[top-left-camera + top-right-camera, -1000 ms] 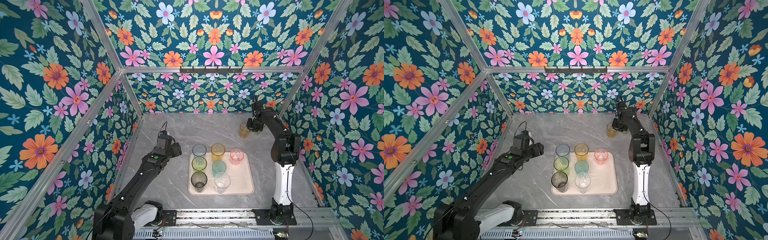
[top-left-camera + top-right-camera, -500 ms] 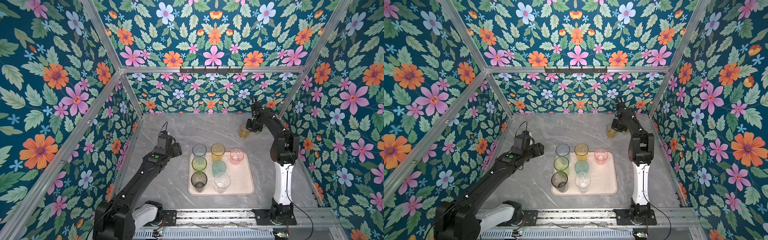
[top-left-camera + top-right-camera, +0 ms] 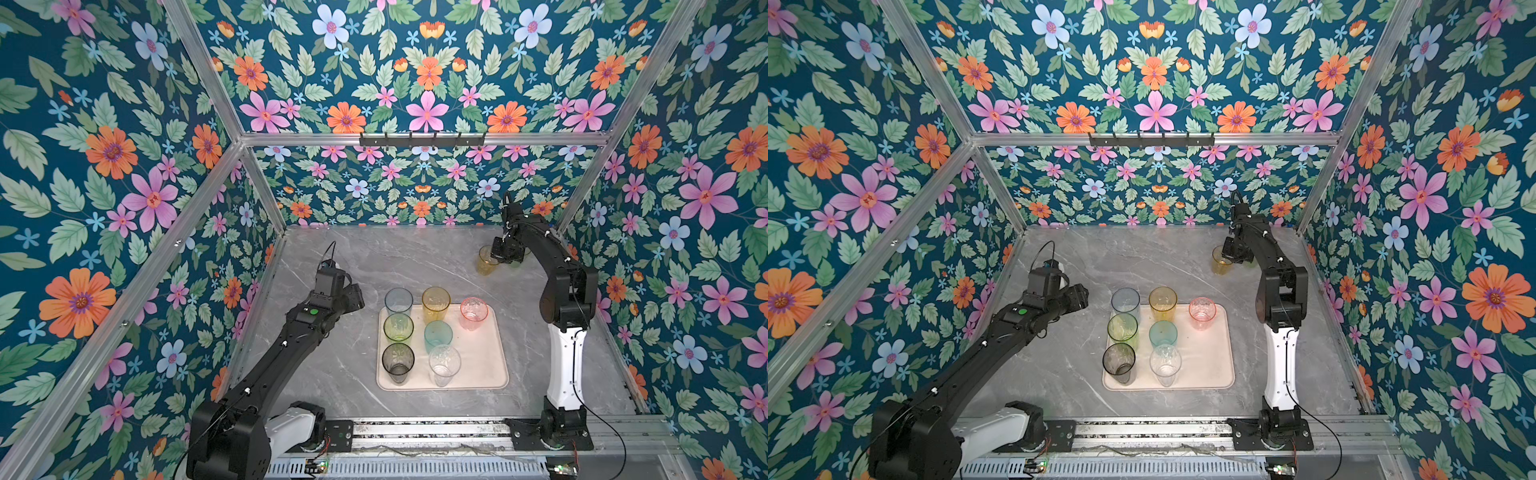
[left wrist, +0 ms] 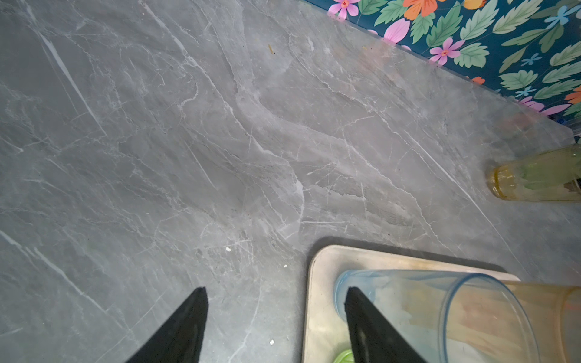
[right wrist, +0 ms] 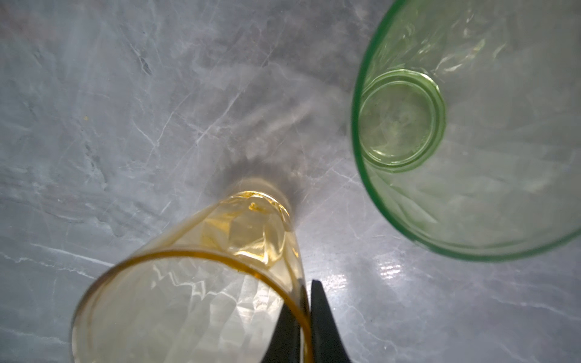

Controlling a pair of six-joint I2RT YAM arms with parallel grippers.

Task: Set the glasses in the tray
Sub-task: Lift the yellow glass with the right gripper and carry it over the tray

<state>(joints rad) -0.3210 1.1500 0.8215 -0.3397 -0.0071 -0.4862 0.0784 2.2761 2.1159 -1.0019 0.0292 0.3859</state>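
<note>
Seven glasses (image 3: 437, 334) stand in the beige tray (image 3: 486, 365) on the grey marble tabletop (image 3: 332, 257). Your right gripper (image 5: 309, 292) is clamped on the wall of the short amber glass (image 5: 188, 298) near the back right corner, with the green glass (image 5: 471, 157) just beside it. Your left gripper (image 4: 276, 289) hovers beside the tray's corner, fingers apart. Floral walls (image 3: 124, 166) and an aluminium frame (image 3: 540, 139) enclose the table.

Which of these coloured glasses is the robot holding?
The short amber patterned tumbler, away from the cream tray: the right gripper pinches its rim. A green glass stands free beside it; the rest sit in the tray.
</note>
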